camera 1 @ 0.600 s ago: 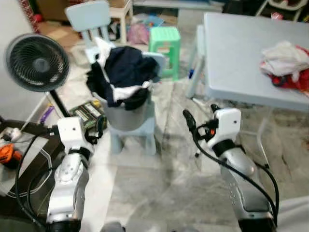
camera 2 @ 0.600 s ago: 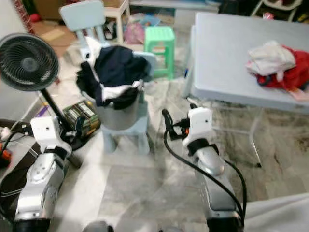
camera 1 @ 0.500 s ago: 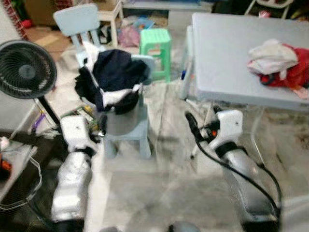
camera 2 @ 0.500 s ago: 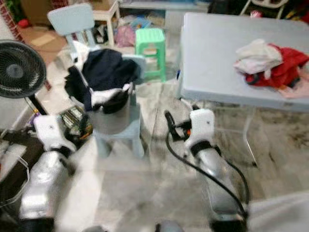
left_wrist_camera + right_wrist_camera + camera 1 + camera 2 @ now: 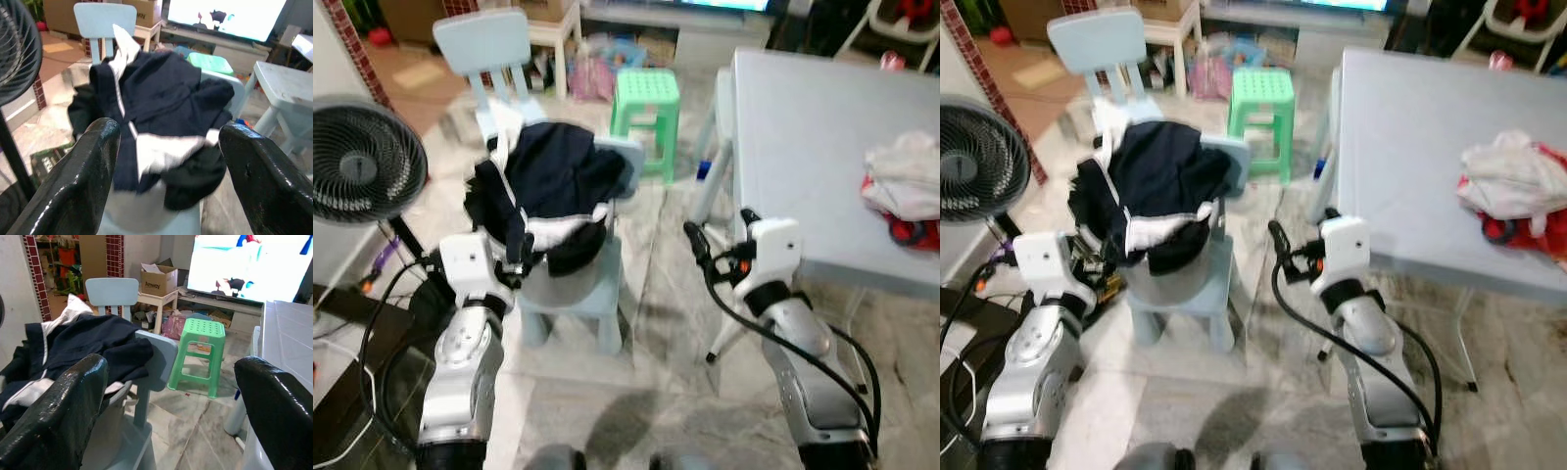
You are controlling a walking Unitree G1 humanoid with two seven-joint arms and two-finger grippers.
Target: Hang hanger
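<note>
A heap of dark navy clothes with white trim [image 5: 558,176] spills out of a grey bucket [image 5: 558,286]. The bucket stands on a small light blue chair [image 5: 597,313]. My left gripper [image 5: 521,262] hovers just left of the bucket, level with its rim. It is open, and in the left wrist view the heap [image 5: 161,107] lies beyond its spread fingers [image 5: 93,161]. My right gripper [image 5: 720,230] is raised to the right of the chair, beside the table's edge. It is open too, with nothing between its fingers [image 5: 73,401].
A grey table [image 5: 803,127] at the right carries a bundle of white and red laundry [image 5: 906,186]. A standing fan [image 5: 362,162] is at the left. A green stool [image 5: 646,98] and a second light blue chair [image 5: 484,44] stand behind the bucket.
The camera has shifted and the blur has cleared. The bucket chair now sits closer to my left gripper. Both grippers stay open and empty.
</note>
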